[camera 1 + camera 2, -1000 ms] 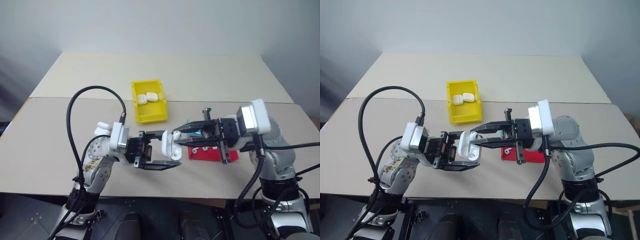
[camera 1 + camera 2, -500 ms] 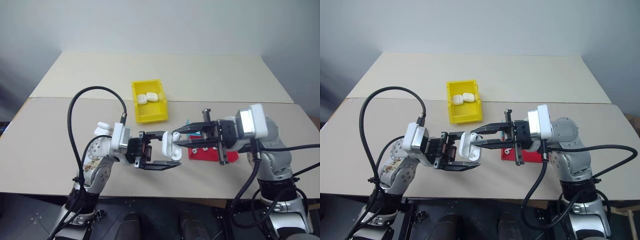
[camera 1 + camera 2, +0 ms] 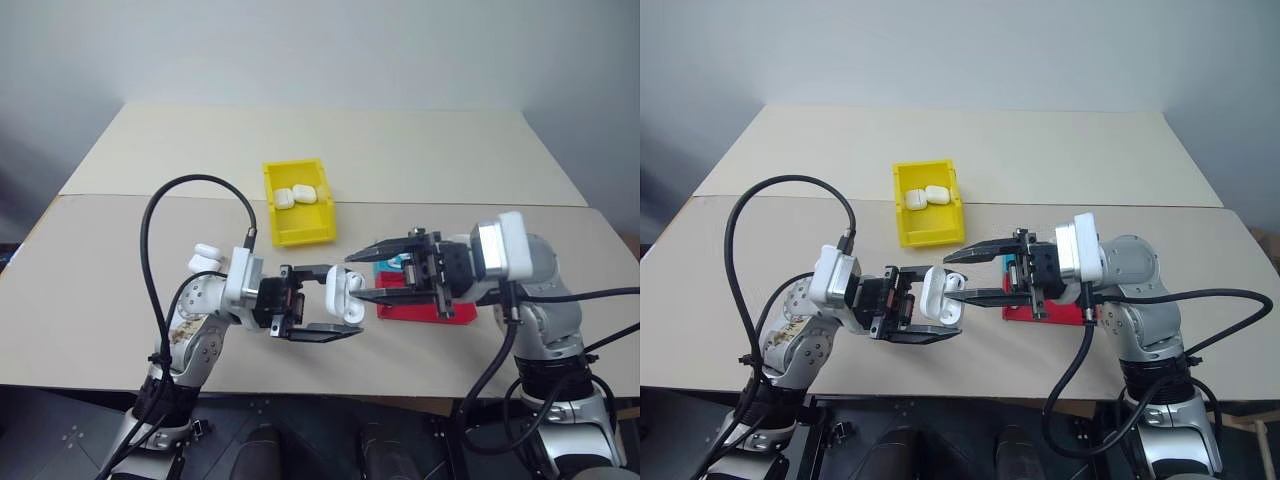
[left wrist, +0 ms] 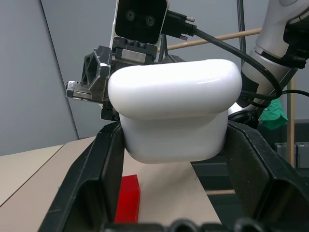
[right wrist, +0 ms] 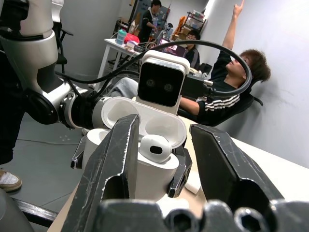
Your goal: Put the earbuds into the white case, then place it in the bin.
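Low in the middle of the frame, the left gripper (image 3: pixel 322 303) has its fingers clamped on the white case (image 3: pixel 342 294), held above the surface (image 3: pixel 120 260) with the lid swung open. In the right wrist view an earbud (image 5: pixel 154 148) sits in the case's well. The right gripper (image 3: pixel 352 275) faces the case from the right, its fingers apart, one above the case and one beside it, holding nothing. The yellow bin (image 3: pixel 297 216) stands above centre with two closed cases (image 3: pixel 302 195) inside. A red tray (image 3: pixel 420 305) lies under the right arm.
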Robot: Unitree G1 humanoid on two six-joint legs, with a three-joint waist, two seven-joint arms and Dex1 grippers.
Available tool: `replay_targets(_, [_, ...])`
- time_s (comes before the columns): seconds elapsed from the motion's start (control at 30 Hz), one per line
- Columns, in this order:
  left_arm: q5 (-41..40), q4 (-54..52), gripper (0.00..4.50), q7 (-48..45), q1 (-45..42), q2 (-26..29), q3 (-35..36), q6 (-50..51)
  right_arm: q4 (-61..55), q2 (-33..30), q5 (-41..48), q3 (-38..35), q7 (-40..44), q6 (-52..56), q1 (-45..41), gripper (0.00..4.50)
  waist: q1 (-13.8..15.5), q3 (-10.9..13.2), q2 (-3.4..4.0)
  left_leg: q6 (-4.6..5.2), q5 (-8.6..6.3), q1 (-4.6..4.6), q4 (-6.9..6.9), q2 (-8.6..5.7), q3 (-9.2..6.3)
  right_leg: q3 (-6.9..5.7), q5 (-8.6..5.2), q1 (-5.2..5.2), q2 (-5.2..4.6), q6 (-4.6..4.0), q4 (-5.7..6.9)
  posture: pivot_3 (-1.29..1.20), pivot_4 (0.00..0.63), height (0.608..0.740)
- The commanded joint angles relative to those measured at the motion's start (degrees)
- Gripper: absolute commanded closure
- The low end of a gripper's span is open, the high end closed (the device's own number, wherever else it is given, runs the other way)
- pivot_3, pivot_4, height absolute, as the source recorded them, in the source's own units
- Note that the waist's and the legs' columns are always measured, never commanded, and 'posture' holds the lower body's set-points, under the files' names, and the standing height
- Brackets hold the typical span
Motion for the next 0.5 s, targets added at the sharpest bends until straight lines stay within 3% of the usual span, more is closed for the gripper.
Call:
replay_targets(0.03, [-0.56, -1.15, 1.73, -0.24, -0.59, -0.30, 0.35, -0.97, -0.67, -1.15, 0.62, -0.98, 0.21, -0.18, -0.21, 2.29, 0.00, 0.00, 0.00, 0.00, 0.00, 0.00, 0.00, 0.00, 0.00, 0.00, 0.00, 0.00, 0.00, 0.00, 0.00, 0.00, 0.150, 0.740])
replay_targets(0.17, [0.28, -1.09, 1.73, -0.71, 0.92, 1.82, 1.68, -1.58, -0.12, -6.31, 2.94, -5.38, -2.15, 4.93, -2.35, 2.29, 0.02, 0.00, 0.00, 0.00, 0.00, -0.01, 0.00, 0.00, 0.00, 0.00, 0.00, 0.00, -0.01, 0.00, 0.00, 0.00, 0.150, 0.740])
replay_targets(0.27, [1.10, -0.64, 1.73, -2.21, 4.11, 4.57, 3.38, -3.60, 3.54, -15.36, -2.49, -6.05, -3.01, 9.52, -5.44, 2.29, -0.05, 0.01, 0.02, 0.00, 0.00, 0.00, 0.00, 0.00, 0.01, 0.00, 0.00, 0.00, -0.01, 0.00, -0.02, 0.00, 0.150, 0.740])
replay_targets(0.4, [2.40, -1.65, 1.73, -2.49, 9.11, 7.18, 4.46, -5.61, 13.86, -25.92, -14.71, 1.01, 2.00, 8.04, -11.73, 2.29, -0.10, 0.02, 0.03, 0.01, 0.00, 0.01, -0.07, 0.01, 0.05, 0.02, -0.01, -0.05, 0.00, -0.02, -0.04, 0.00, 0.150, 0.740])
replay_targets(0.5, [3.18, -2.25, 1.73, -1.94, 10.99, 7.40, 4.60, -6.91, 22.90, -28.23, -23.74, 7.81, 6.86, 2.83, -17.80, 2.29, -0.29, 0.02, 0.03, 0.01, -0.01, 0.03, -0.08, 0.03, 0.10, 0.03, -0.01, -0.04, -0.01, -0.02, -0.07, 0.00, 0.150, 0.740])
